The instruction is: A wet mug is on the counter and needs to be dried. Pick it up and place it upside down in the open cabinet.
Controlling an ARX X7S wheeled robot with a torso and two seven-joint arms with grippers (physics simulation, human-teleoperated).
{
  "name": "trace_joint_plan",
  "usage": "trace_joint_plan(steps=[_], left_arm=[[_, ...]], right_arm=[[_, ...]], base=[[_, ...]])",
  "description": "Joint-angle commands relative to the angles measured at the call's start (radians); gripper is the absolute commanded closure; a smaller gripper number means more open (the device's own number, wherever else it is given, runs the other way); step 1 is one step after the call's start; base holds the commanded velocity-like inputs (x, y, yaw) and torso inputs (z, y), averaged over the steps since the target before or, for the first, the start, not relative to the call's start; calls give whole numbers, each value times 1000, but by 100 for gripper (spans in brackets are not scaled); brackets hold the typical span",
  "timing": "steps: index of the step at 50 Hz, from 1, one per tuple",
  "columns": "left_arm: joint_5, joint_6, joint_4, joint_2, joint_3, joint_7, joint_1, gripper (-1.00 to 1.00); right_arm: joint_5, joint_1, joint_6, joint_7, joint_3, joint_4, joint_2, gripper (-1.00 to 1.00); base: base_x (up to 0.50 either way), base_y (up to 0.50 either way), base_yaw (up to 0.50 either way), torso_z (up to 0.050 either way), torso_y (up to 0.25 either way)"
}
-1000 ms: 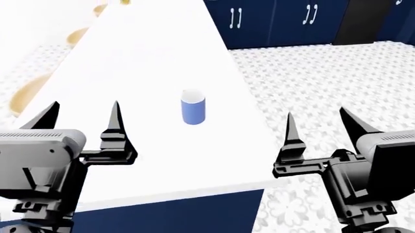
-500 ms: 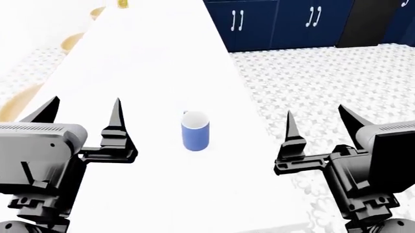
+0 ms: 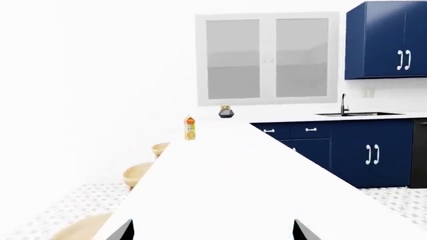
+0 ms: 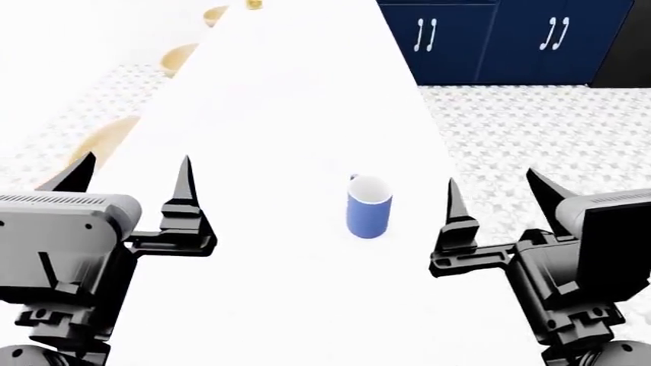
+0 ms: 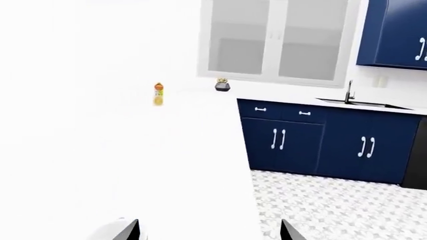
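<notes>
A: Where was the mug (image 4: pixel 368 207) at that point?

B: Upright on the white counter (image 4: pixel 295 114), mouth up, nearer my right gripper (image 4: pixel 490 200) than the left gripper (image 4: pixel 130 181). Just beside the right gripper's inner finger, not touching. Nothing held. Both sets of fingers were spread wide, empty.

A: How'd you expect it to handle?

B: My guess: light, rigid, glossy, and wet per the task, so prob slippery. Body looked narrower than the jaw opening, so some margin. I figured I'd grip across the cylinder mid-height, pads on opposite walls, w/ the handle clear of the fingers. The handle only showed as a sliver at the far rim in the head view, so I couldn't judge its direction well. Since it had to end up inverted, a side grip made more sense to me than a rim pinch.

A: Wrist cams any help?

B: Not for the mug. Neither showed it clearly; the right wrist view had a pale curved edge near one fingertip, poss the rim, couldn't tell. But they showed what the head cam missed: the juice carton (image 3: pixel 190 128) far down the counter, the window (image 3: pixel 268 58), the sink faucet (image 3: pixel 344 104), the navy upper cupboards (image 3: pixel 387 40). Left wrist also caught the tan stools (image 3: pixel 139 173) alongside the counter. No open cabinet in any view.
</notes>
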Motion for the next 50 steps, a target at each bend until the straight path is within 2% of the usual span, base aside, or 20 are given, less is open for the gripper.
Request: trace_joint_plan(steps=[1,8,25,36,50], left_arm=[[-9,-1,-6,-5,4,-5,-5,-100],[-12,-5,-26,-4,16,-1,-20,-100],[-27,-14,-45,-7,25,-6,-40,-100],[-33,-16,-49,-12,28,-11,-42,-100],[-28,-12,-59,-13,41,-8,-43,-100]], right_arm=[[60,17,15,-16,2,18,16,-100],[238,144,122,6,-21,118,41,-100],[536,398,270,-106,-113,346,68,-100],[578,414,303,-124,-159,365,63,-100],[476,383,308,-116,-238,396,23,-100]], base=[[0,0,0,0,0],[0,0,0,0,0],[0,0,0,0,0],[0,0,0,0,0],[0,0,0,0,0]])
